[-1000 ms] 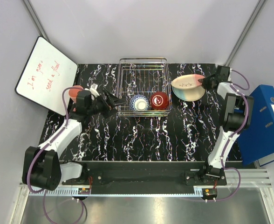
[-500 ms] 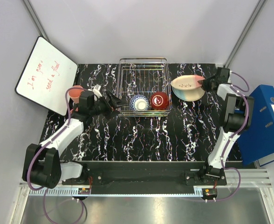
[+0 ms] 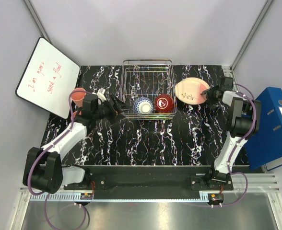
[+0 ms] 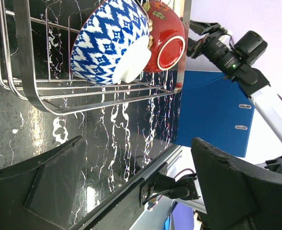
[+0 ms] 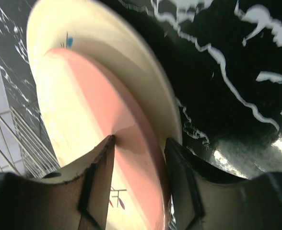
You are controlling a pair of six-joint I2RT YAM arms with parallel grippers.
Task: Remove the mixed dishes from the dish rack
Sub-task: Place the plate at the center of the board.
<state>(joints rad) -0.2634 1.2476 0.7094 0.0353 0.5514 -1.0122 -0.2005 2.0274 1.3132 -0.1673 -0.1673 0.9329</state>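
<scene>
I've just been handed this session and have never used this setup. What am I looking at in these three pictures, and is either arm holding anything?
You are driving two robot arms bolted at the near edge of a black marbled table. The overhead picture looks down from behind them. The other two come from a camera on each wrist, so the dark shapes at the bottom are that arm's own fingers. The wire dish rack holds a blue-white bowl and a red bowl. The left pincer stands wide open beside the rack, holding nothing; a pink cup stands by that arm. The right pincer straddles the edge of a cream and pink plate right of the rack; whether it grips, I cannot tell.
</scene>
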